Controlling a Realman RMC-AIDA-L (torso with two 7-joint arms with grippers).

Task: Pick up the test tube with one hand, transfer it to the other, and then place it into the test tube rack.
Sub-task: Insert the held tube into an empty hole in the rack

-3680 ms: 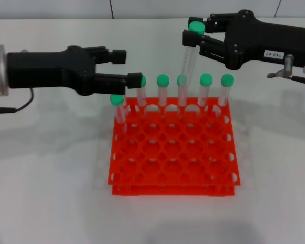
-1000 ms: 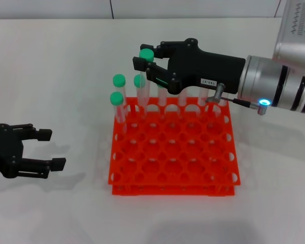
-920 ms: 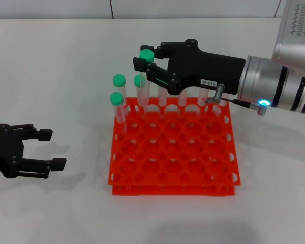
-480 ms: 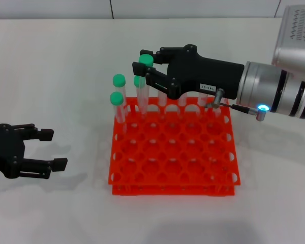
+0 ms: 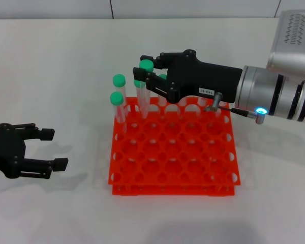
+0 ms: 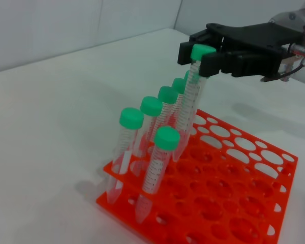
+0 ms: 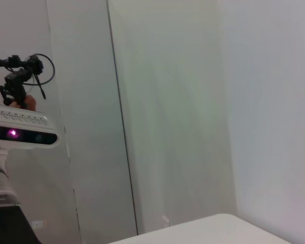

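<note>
Our labelled black right gripper (image 5: 148,68) pinches the green-capped clear plastic tube (image 5: 144,89) above the orange-red rack (image 5: 173,152) (our unlabelled left gripper (image 5: 46,147) gapes, well apart).

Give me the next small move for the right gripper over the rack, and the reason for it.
Probably keep lowering it straight down. The right gripper holds the test tube by its green cap, and the tube's tip is just entering a second-row hole of the orange rack but stands higher than the neighbouring tubes. The left gripper waits above the table, away from the rack.
</note>
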